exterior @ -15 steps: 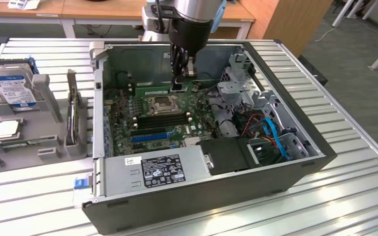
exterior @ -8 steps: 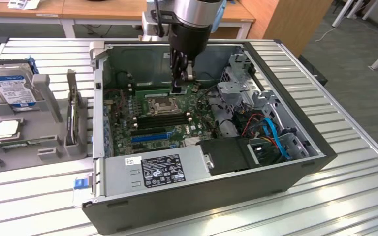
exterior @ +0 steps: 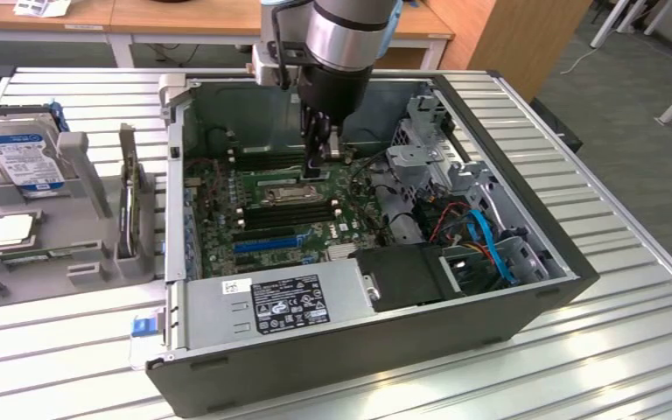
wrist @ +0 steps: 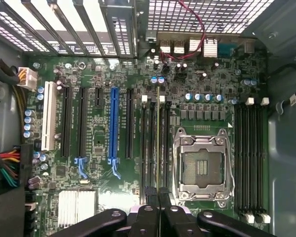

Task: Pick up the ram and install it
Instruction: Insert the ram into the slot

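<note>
The ram (wrist: 158, 138) shows edge-on in the wrist view as a thin green strip. It hangs lengthwise over the black memory slots (wrist: 152, 148) between the blue slot and the CPU socket (wrist: 203, 168). My gripper (wrist: 158, 195) is shut on its near end, one black fingertip (wrist: 150, 198) on each side. In the exterior view my gripper (exterior: 318, 159) reaches down inside the open computer case (exterior: 523, 289), just above the motherboard (exterior: 283, 219) and beside the CPU socket (exterior: 295, 188). I cannot tell whether the ram touches a slot.
A grey holder (exterior: 50, 258) at the exterior view's left carries a hard drive (exterior: 21, 153) with a blue label and a square CPU chip (exterior: 11, 229). The power supply (exterior: 290, 302) and cable bundles (exterior: 476, 236) fill the case's near and right parts. More memory slots (wrist: 249, 158) lie beyond the socket.
</note>
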`<state>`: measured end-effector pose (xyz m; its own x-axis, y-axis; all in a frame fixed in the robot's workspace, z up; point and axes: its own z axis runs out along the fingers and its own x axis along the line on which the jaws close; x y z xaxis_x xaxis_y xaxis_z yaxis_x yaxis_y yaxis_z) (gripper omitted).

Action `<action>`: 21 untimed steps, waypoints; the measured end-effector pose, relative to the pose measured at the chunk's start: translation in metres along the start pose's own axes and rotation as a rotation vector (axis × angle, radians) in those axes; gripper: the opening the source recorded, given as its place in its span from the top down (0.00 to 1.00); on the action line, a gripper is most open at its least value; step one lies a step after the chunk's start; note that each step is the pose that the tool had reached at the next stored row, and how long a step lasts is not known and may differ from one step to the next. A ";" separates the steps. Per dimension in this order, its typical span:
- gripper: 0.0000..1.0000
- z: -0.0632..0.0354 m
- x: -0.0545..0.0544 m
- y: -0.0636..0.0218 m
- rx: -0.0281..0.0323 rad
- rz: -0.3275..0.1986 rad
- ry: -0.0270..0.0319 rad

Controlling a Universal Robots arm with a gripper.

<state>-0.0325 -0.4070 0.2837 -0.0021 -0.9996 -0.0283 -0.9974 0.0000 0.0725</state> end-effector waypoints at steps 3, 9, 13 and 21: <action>0.88 0.0036 0.000 -0.0002 0.0000 0.000 0.0001; 0.88 0.0053 0.000 -0.0004 -0.0001 0.000 0.0003; 0.88 0.0053 0.000 -0.0017 0.0000 0.000 0.0000; 0.88 0.0050 0.000 -0.0056 0.0000 0.000 0.0001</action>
<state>-0.0273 -0.4070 0.2783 -0.0022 -0.9996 -0.0282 -0.9974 0.0001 0.0726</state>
